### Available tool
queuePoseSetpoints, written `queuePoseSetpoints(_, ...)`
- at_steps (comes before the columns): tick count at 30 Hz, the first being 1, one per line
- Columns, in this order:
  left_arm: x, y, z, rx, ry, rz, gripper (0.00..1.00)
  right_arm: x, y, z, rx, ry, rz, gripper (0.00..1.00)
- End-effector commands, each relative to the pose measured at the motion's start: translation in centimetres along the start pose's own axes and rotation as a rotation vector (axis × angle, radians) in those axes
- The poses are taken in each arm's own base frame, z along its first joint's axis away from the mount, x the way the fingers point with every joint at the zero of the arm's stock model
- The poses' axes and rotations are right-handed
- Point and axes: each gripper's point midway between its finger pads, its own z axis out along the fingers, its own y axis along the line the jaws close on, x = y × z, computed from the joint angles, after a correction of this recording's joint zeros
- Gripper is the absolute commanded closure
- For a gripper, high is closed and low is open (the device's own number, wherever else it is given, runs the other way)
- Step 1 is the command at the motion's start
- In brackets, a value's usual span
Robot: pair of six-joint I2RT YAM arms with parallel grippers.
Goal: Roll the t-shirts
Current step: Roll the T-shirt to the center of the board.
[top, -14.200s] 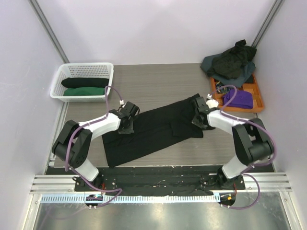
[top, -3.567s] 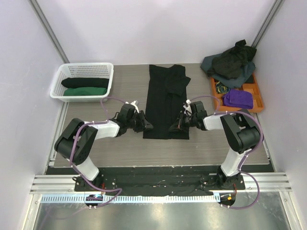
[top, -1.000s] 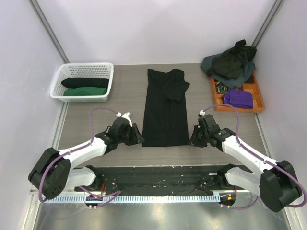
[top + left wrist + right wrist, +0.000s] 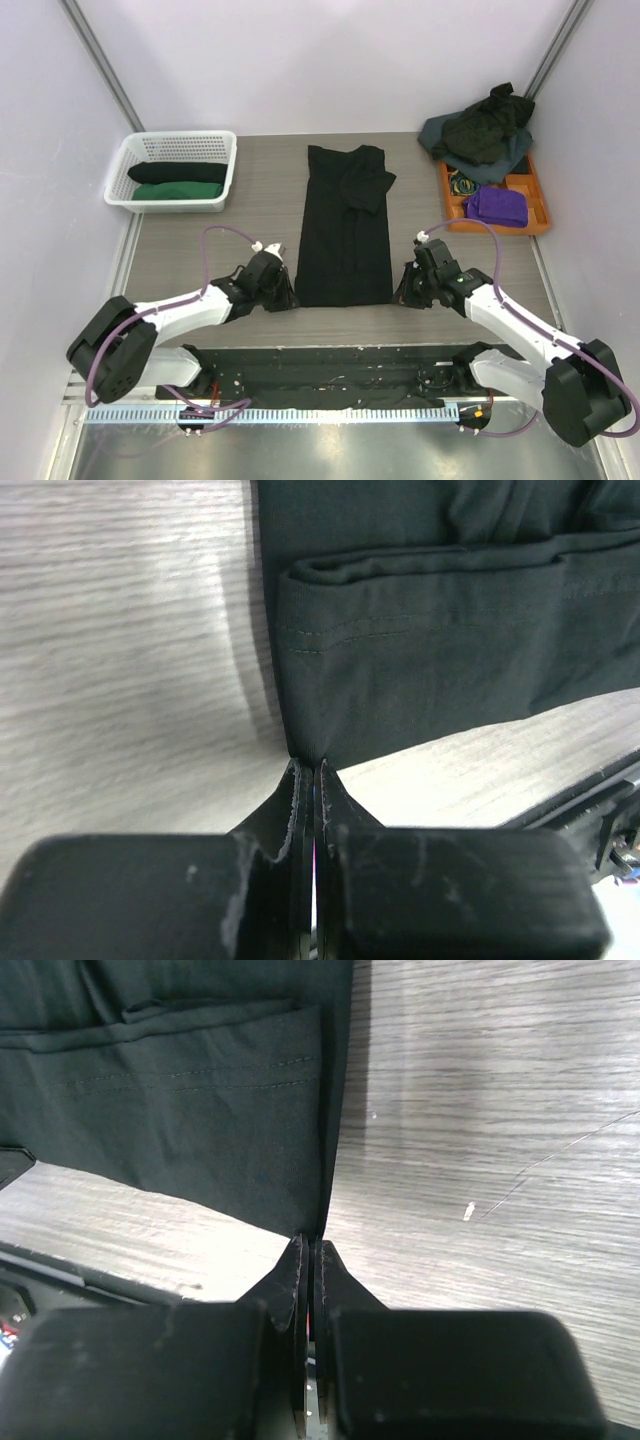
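Observation:
A black t-shirt (image 4: pixel 345 230), folded into a long strip, lies flat in the middle of the table, its hem toward me. My left gripper (image 4: pixel 290 297) is at the near left corner of the hem, and in the left wrist view it (image 4: pixel 308 764) is shut with the t-shirt's corner (image 4: pixel 420 670) pinched at the tips. At the near right corner my right gripper (image 4: pixel 400 293) sits low on the table. The right wrist view shows it (image 4: pixel 312 1240) shut on the t-shirt's edge (image 4: pixel 200 1110).
A white basket (image 4: pixel 140 150) at the back left holds a rolled black t-shirt (image 4: pixel 178 172) and a rolled green one (image 4: pixel 178 191). A pile of dark t-shirts (image 4: pixel 480 130) lies at the back right, over an orange tray (image 4: pixel 535 195) holding a purple cloth (image 4: pixel 497 206).
My left gripper has slid right onto the hem's near left corner and closed on it. The right gripper has stayed shut at the right corner.

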Motion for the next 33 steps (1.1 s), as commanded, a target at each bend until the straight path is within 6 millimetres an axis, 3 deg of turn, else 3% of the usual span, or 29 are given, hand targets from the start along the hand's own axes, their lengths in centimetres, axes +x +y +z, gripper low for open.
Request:
queuePoseSetpoints(1, -0.7, -0.6, -1.7, 0.000, -0.016, 0.012, 1.00, -0.3, 1.2, -0.9, -0.046, -0.009, 0.004, 0.99)
queuePoseSetpoints(8, -1.8, -2.7, -2.3, 0.093, 0.018, -0.013, 1.00, -1.5, 2.0, -1.4, -0.045, -0.018, -0.017, 0.99)
queuePoseSetpoints(17, -4.3, -3.2, -2.6, 0.135, 0.017, -0.059, 1.00, -4.2, 3.4, -1.9, -0.080, -0.033, -0.013, 0.99)
queuePoseSetpoints(25, -7.4, -3.6, -2.4, 0.162, 0.000, -0.092, 0.99, -6.7, 3.2, -1.3, -0.067, -0.033, 0.002, 0.99)
queuePoseSetpoints(33, -10.4, -3.3, -0.7, 0.157, -0.014, -0.123, 0.99, -9.0, 1.9, -0.2, -0.035, -0.049, 0.039, 0.99)
